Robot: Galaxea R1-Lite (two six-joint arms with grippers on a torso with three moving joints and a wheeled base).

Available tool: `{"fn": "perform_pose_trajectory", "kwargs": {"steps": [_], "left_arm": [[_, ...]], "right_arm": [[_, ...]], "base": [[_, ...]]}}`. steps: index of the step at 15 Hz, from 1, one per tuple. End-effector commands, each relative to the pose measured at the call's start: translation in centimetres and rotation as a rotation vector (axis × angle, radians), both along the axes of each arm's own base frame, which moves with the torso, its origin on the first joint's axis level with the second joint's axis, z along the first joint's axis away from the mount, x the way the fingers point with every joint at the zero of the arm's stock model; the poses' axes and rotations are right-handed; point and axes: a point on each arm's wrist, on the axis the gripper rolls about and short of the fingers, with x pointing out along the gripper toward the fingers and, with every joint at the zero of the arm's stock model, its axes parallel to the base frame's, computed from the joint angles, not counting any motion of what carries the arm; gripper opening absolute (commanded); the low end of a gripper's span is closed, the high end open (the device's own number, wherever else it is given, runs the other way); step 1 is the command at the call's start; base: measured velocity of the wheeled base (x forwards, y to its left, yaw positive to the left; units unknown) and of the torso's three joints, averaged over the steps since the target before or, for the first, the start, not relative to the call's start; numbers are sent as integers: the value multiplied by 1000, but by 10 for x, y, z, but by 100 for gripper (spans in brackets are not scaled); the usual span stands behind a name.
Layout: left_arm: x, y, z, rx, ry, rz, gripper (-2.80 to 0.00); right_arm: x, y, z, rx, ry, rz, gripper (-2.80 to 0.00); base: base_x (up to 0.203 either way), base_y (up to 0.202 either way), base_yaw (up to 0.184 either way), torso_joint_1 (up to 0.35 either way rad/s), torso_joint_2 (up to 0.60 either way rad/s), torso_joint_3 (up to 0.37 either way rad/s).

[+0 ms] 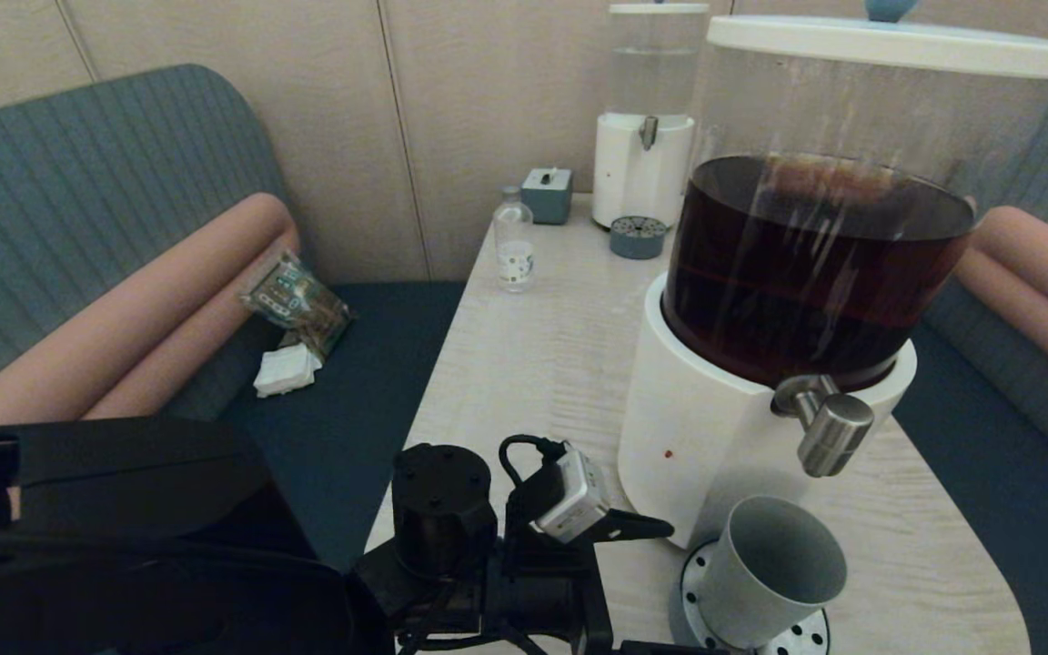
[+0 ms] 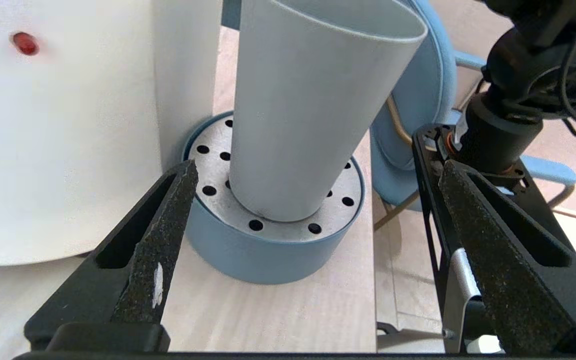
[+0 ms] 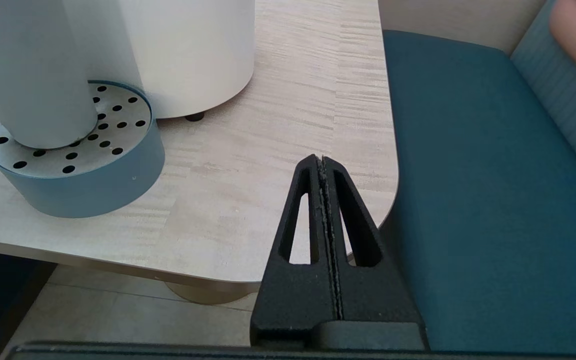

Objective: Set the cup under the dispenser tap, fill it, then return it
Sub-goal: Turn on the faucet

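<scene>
In the head view, the cup (image 1: 774, 569) is seen standing upright on the perforated drip tray (image 1: 797, 637), directly below the dispenser tap (image 1: 829, 428), with the left arm just to its left. In the left wrist view, the left gripper (image 2: 313, 185) is held wide apart, the cup straight ahead between the fingers, untouched. In the right wrist view, the right gripper (image 3: 323, 165) is seen pressed together, parked off the table edge (image 3: 218, 260), farther away.

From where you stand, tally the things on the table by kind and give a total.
Dispensers: 2, the dark-liquid dispenser and the clear-liquid dispenser
Drip trays: 2, near tray and far tray
Cups: 1, the cup
Bottles: 1, clear bottle
Small grey boxes: 1, grey box
Total: 7
</scene>
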Motion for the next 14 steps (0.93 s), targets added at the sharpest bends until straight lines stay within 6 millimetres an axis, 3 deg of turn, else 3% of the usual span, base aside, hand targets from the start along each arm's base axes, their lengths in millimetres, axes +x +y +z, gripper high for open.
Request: {"fn": "perform_pose_trajectory", "kwargs": {"steps": [1,2,3,14], "left_arm": [[-1,2,4,-12,-11,11,0],[1,1,5,-15,-17,47,0],[2,0,6,-22,-18,57,-280],[5,-5,5,-30,-5,60,-280]], "right_arm": [[0,0,-3,-1,5,0,-280],[0,0,-3,-1,5,1,-280],[0,0,-3,-1,5,1,-280],[0,0,-3,1,5,1,-280]], "base": [[0,0,0,0,0,0],[0,0,0,0,0,0],[0,0,0,0,0,0],[0,0,0,0,0,0]]}}
